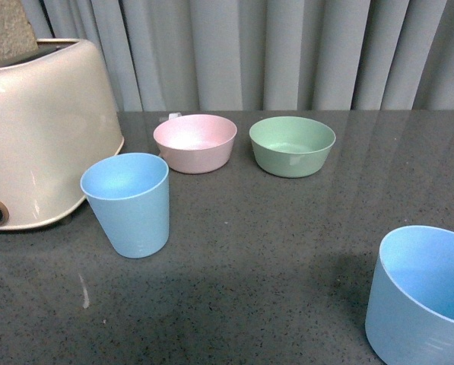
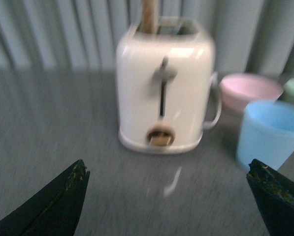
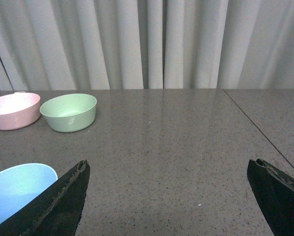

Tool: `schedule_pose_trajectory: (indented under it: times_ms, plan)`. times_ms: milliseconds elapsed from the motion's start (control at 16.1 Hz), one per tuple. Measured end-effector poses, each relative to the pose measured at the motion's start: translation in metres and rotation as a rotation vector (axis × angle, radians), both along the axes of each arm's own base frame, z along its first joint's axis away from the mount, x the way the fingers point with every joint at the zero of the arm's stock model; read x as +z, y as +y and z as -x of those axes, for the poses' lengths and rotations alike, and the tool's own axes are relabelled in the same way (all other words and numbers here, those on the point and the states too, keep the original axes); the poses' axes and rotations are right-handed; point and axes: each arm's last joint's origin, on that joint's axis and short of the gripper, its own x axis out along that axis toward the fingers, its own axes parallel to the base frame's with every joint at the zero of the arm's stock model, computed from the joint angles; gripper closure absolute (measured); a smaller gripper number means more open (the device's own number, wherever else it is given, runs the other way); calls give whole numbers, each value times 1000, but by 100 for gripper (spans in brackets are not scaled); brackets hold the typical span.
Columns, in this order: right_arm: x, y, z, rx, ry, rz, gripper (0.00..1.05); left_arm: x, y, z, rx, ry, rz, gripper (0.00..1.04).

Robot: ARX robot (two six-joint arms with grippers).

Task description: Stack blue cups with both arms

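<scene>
One blue cup (image 1: pixel 129 204) stands upright on the dark table beside the toaster. It also shows in the left wrist view (image 2: pixel 270 133), ahead of my left gripper (image 2: pixel 167 169) and off to one side of it, just beyond one fingertip (image 2: pixel 265 172). The second blue cup (image 1: pixel 424 296) stands upright at the front right edge of the front view. In the right wrist view its rim (image 3: pixel 18 191) shows behind one fingertip (image 3: pixel 75 177) of my right gripper (image 3: pixel 169 164). Both grippers are wide open and empty. Neither arm shows in the front view.
A cream toaster (image 1: pixel 36 129) stands at the left, straight ahead of the left gripper (image 2: pixel 164 83). A pink bowl (image 1: pixel 195 142) and a green bowl (image 1: pixel 292 144) sit at the back middle. Grey curtains hang behind the table. A seam (image 3: pixel 260 130) crosses the tabletop at the right.
</scene>
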Motion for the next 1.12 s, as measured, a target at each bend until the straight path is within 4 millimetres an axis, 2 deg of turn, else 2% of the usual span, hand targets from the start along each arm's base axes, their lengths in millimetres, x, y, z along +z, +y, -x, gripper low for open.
schedule_pose_trajectory:
  times_ms: [62, 125, 187, 311, 374, 498, 685, 747, 872, 997, 1121]
  plan:
    - [0, 0, 0, -1, 0, 0, 7, 2, -5, -1, 75, 166, -11, 7]
    - [0, 0, 0, 1, -1, 0, 7, 9, -9, -3, 131, 212, -39, 7]
    - [0, 0, 0, -1, 1, 0, 7, 19, -11, -2, 173, 176, -39, 7]
    - [0, 0, 0, 0, 0, 0, 7, 52, -14, -3, 136, 56, 3, 7]
    - [0, 0, 0, 0, 0, 0, 7, 63, -14, -8, 104, 21, 7, 7]
    - [0, 0, 0, 0, 0, 0, 7, 78, -8, -33, 59, -24, -15, 7]
    - [0, 0, 0, 0, 0, 0, 7, 118, -2, -91, -136, -121, -46, 7]
    - [0, 0, 0, 0, 0, 0, 7, 122, -8, -110, -236, -100, -63, 7]
    - [0, 0, 0, 0, 0, 0, 7, 117, -29, -143, -449, 33, -100, 7]
    - [0, 0, 0, 0, 0, 0, 7, 123, -47, -159, -650, 90, -169, 7]
    - [0, 0, 0, 0, 0, 0, 7, 123, -53, -161, -706, 108, -193, 7]
